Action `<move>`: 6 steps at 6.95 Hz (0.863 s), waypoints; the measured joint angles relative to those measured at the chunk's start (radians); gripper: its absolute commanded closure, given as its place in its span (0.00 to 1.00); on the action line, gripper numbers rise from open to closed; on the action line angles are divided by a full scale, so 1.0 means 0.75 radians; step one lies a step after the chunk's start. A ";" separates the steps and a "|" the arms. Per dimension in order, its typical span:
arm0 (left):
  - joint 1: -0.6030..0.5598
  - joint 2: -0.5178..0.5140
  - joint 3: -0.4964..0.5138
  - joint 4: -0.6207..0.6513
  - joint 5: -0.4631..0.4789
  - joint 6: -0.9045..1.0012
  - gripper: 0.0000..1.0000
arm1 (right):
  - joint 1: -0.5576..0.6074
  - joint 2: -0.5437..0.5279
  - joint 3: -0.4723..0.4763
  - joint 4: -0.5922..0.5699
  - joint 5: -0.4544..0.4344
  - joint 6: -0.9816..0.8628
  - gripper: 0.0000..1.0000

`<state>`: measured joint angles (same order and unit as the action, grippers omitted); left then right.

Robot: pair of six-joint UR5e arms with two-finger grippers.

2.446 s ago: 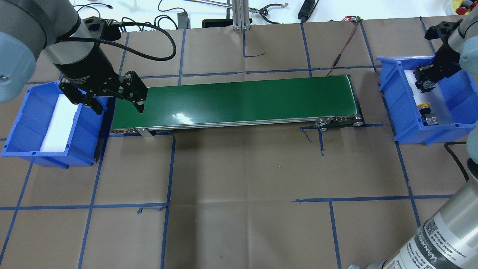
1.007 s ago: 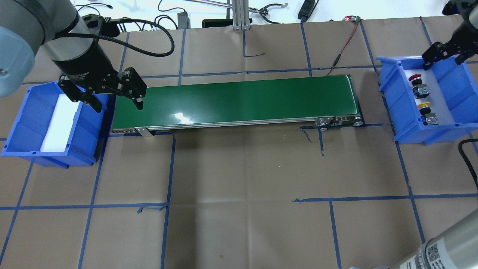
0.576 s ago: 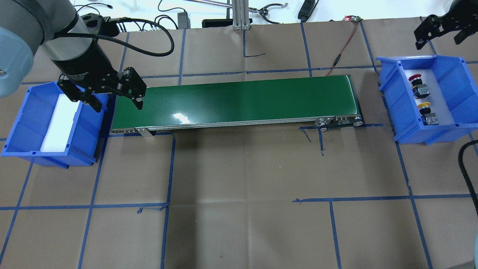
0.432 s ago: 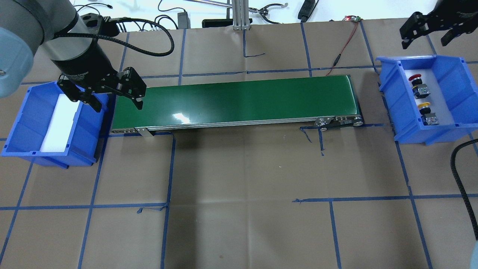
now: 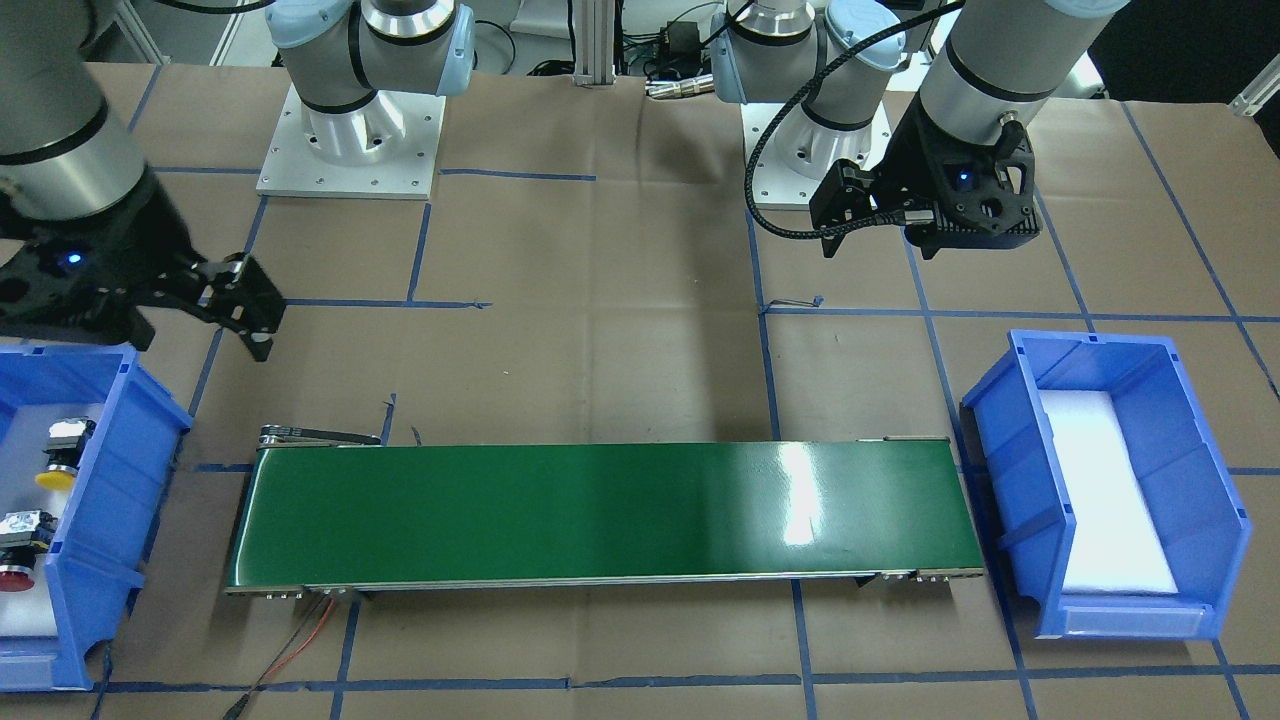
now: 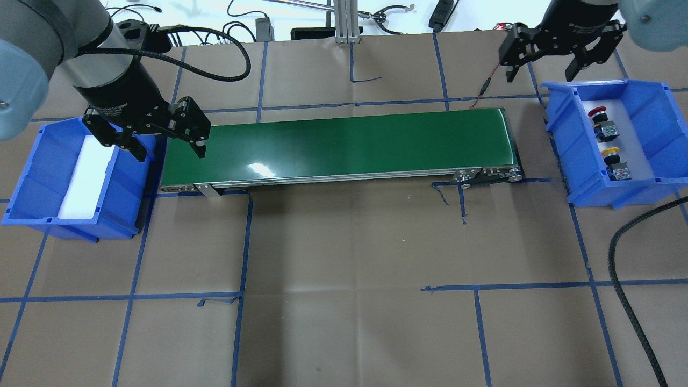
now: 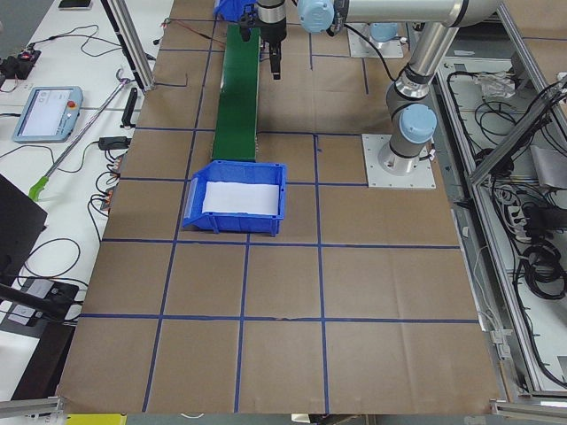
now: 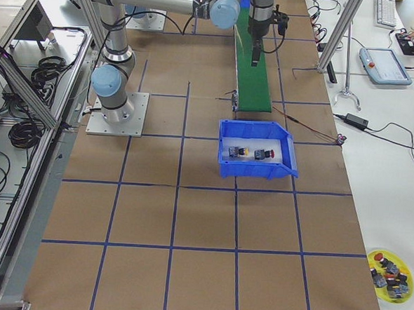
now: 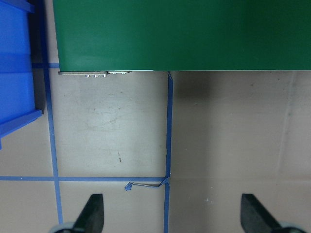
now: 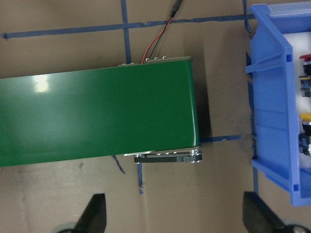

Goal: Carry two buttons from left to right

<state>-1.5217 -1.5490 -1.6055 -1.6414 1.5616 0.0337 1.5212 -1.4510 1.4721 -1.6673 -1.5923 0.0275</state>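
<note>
The red-capped button [image 6: 597,112] and the yellow-capped button [image 6: 610,152] lie side by side on white foam in the right blue bin [image 6: 564,141]. They also show in the front view, yellow [image 5: 55,476] and red [image 5: 12,575], and at the edge of the right wrist view [image 10: 306,59]. My right gripper [image 6: 539,72] is open and empty, raised beyond the bin's far left corner. My left gripper [image 6: 171,153] is open and empty, hovering over the left end of the green conveyor belt [image 6: 344,142].
The left blue bin [image 6: 32,161] holds only a white foam pad. A red wire [image 6: 497,62] runs from the belt's far right end. Blue tape lines cross the brown table paper. Cables and tools lie past the far edge.
My right gripper let go of the red button in the right bin, rose out of it and swung left past the bin's far corner. My left gripper has barely moved.
</note>
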 measured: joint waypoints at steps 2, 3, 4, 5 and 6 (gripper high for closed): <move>0.000 0.000 -0.001 0.000 0.000 -0.001 0.00 | 0.127 -0.046 0.046 0.036 0.000 0.085 0.00; 0.000 0.000 -0.001 0.000 0.000 -0.001 0.00 | 0.152 -0.086 0.105 0.038 0.001 0.092 0.00; 0.000 0.001 -0.001 0.000 0.000 -0.002 0.00 | 0.162 -0.140 0.171 0.031 0.003 0.093 0.00; 0.000 0.001 -0.001 0.000 0.000 -0.002 0.00 | 0.165 -0.177 0.211 0.024 0.007 0.093 0.00; 0.000 0.002 -0.001 0.000 0.000 -0.002 0.00 | 0.166 -0.192 0.226 0.023 0.011 0.092 0.00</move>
<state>-1.5217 -1.5474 -1.6061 -1.6414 1.5616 0.0322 1.6454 -1.5949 1.6419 -1.6500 -1.5839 0.0968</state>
